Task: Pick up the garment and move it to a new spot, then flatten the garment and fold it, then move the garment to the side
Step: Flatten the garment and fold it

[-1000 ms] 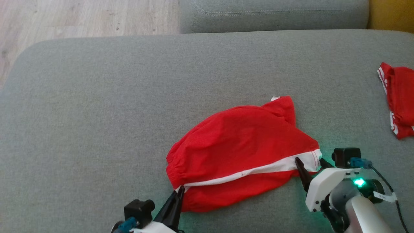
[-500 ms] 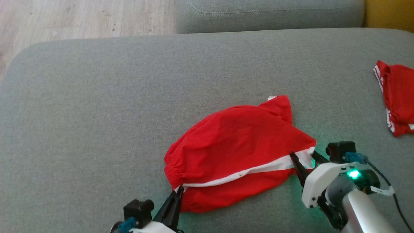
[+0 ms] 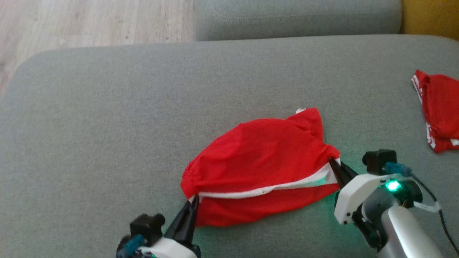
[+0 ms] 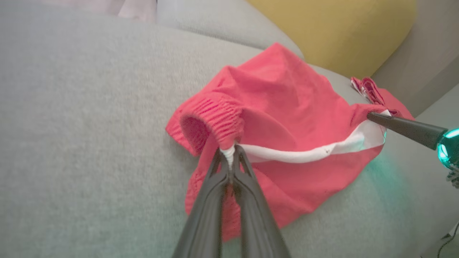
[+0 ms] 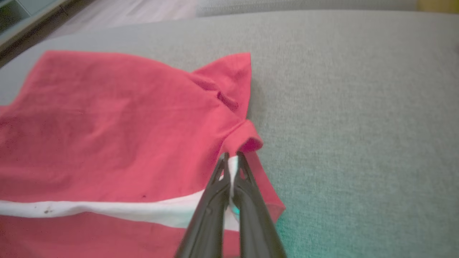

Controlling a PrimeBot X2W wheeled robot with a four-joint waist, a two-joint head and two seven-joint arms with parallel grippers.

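Writing on the small white tab (image 3: 300, 110) at the far corner of the garment (image 3: 261, 161) is too small to read. The garment is red, with one white stripe (image 3: 265, 190) running left to right and a gathered elastic hem at its left end. It lies rumpled and a little puffed up on the grey sofa cushion (image 3: 107, 125), right of the middle, close to the near edge. The left gripper (image 3: 193, 200) is closed tight on the left end of the stripe, and the right gripper (image 3: 331, 162) is closed tight on the right end. Much bare cushion lies to the left and far side. A second red cloth (image 3: 439, 107) lies well apart at the right edge. Wooden floor (image 3: 71, 21) shows beyond the far left corner.
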